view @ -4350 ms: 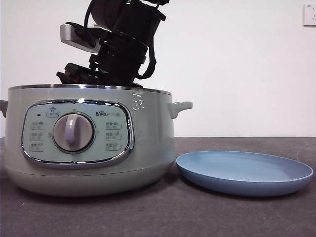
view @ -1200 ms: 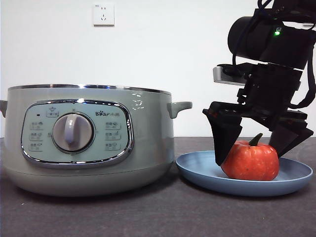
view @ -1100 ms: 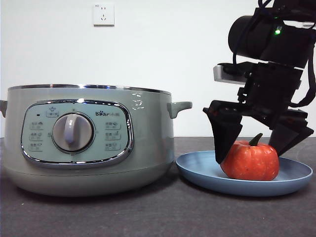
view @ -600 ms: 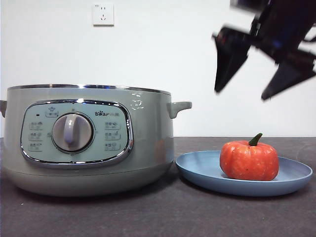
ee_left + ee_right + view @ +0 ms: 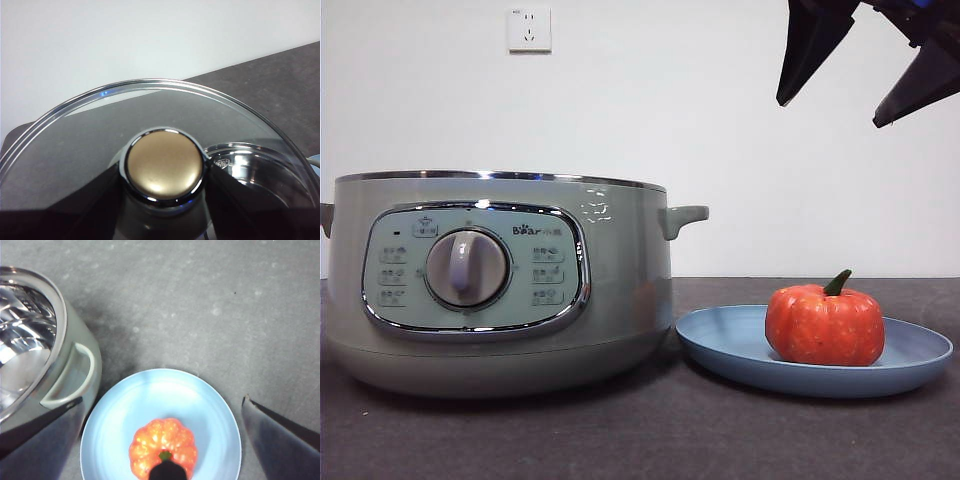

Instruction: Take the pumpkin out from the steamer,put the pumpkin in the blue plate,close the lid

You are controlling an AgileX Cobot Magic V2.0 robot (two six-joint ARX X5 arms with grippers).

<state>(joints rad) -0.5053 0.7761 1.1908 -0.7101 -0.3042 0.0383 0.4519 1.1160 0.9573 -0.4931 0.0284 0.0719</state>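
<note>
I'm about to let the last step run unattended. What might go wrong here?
The left end effector grips the lid only by its knob, so the glass could tilt or slip. The steamer is open with a narrow rim, so an off-centre lid might sit crooked. The pumpkin in the blue plate looks settled.

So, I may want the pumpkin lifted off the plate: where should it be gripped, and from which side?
Grip the pumpkin across its round ribbed sides, coming straight down from above. It sits upright on the shallow plate, stem on top, its sides free. The right pincer hangs open high above it, so it probably suits. The left pincer is shut on the lid.
</note>
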